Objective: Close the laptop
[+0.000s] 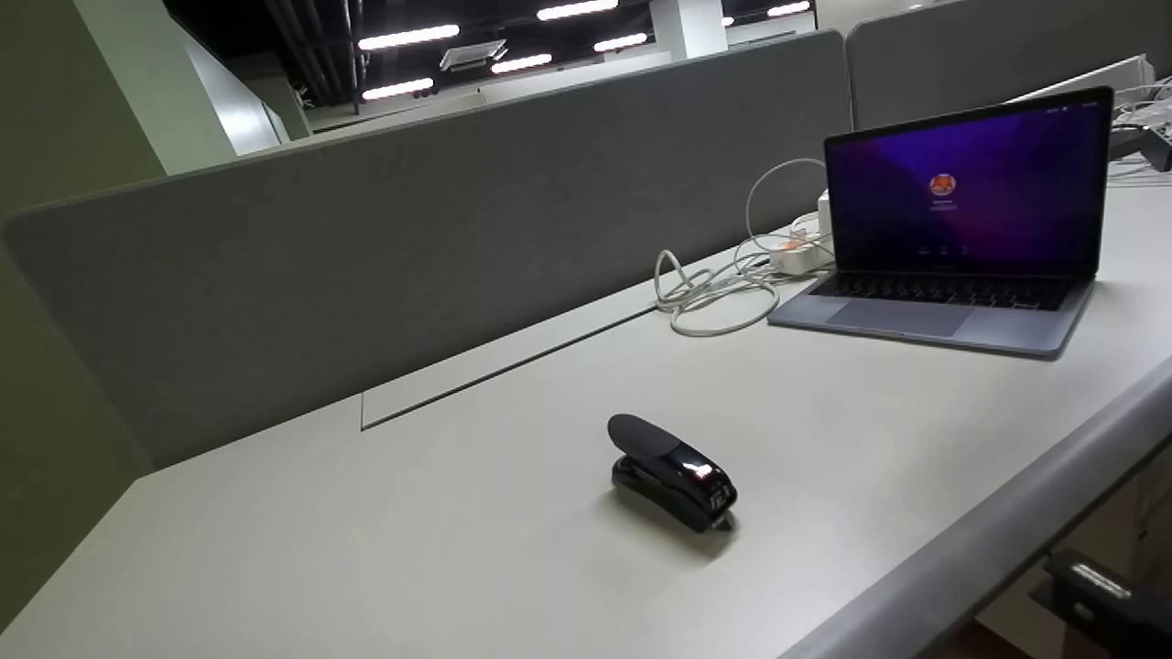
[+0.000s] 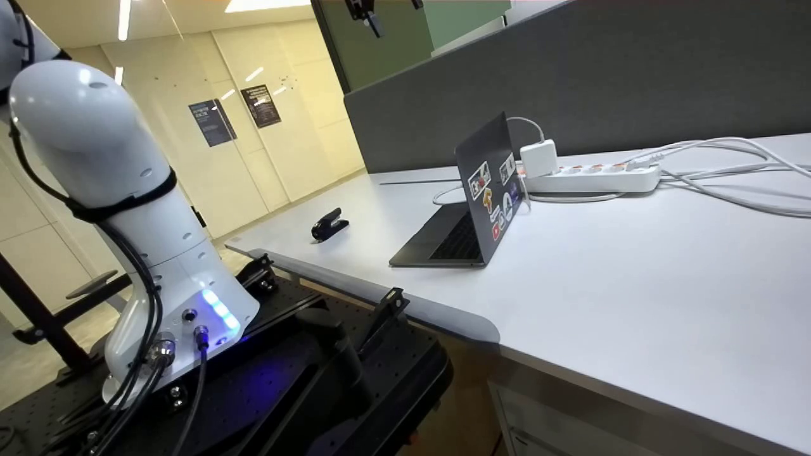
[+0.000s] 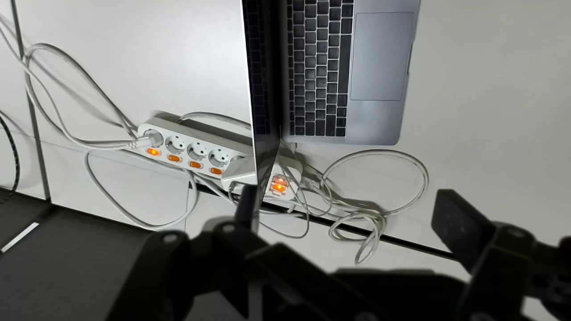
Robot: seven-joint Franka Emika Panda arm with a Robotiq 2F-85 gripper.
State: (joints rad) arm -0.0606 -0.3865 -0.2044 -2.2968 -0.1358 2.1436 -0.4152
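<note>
The laptop stands open on the white table, in both exterior views (image 1: 971,192) (image 2: 488,183). Its purple screen is lit and its stickered lid stands up, tilted slightly back. In the wrist view the laptop (image 3: 379,58) shows from above, keyboard and trackpad to the right of the lid, which is seen nearly edge-on. My gripper (image 3: 354,214) is open with nothing between its fingers. Its left fingertip overlaps the lid's lower end in the picture; they do not touch. In an exterior view part of the gripper (image 2: 396,16) shows high at the top edge, above the table.
A white power strip (image 2: 592,180) with a charger and cables (image 1: 714,293) lies behind the laptop, along a grey partition (image 1: 504,220). A black stapler-like object (image 1: 673,471) is on the table, also visible in an exterior view (image 2: 329,225). The table's front edge (image 2: 380,291) faces the robot base.
</note>
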